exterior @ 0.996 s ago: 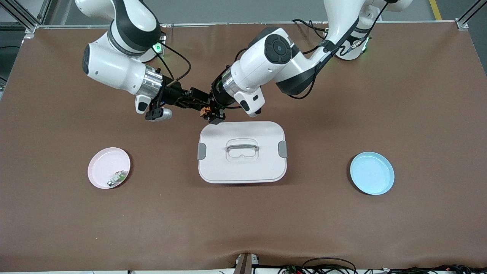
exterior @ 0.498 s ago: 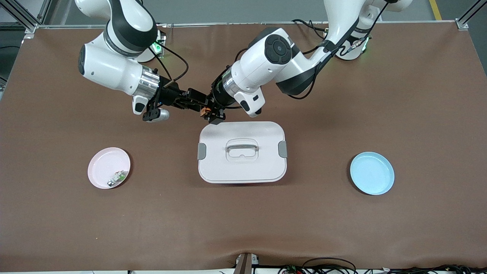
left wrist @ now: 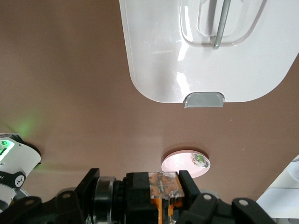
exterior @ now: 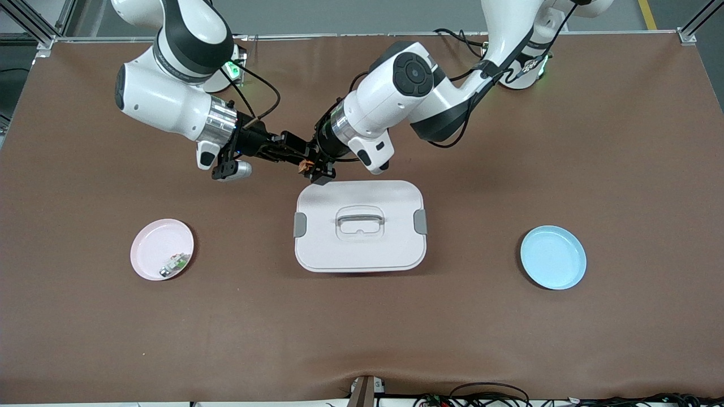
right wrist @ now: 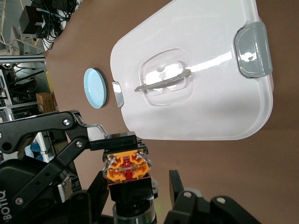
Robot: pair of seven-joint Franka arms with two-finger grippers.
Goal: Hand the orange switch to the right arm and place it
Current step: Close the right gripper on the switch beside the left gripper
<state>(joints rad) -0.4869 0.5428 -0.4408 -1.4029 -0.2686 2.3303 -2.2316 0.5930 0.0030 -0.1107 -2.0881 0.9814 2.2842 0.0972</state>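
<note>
The orange switch (exterior: 305,164), a small black block with an orange part, hangs in the air over the brown table beside the white box's corner. My left gripper (exterior: 312,169) is shut on it, and the left wrist view shows it clamped between the jaws (left wrist: 161,186). My right gripper (exterior: 287,148) meets it from the right arm's end. In the right wrist view its fingers (right wrist: 175,183) stand on either side of the switch's black body (right wrist: 127,169), open, with a gap on one side.
A white lidded box (exterior: 390,249) with a handle sits mid-table, just below both grippers. A pink plate (exterior: 150,240) holding a small green-white-silver piece (exterior: 174,264) lies toward the right arm's end. A blue plate (exterior: 553,257) lies toward the left arm's end.
The right arm has shifted slightly toward its base. The switch and the left gripper have moved only a little, and the left grip is unchanged.
</note>
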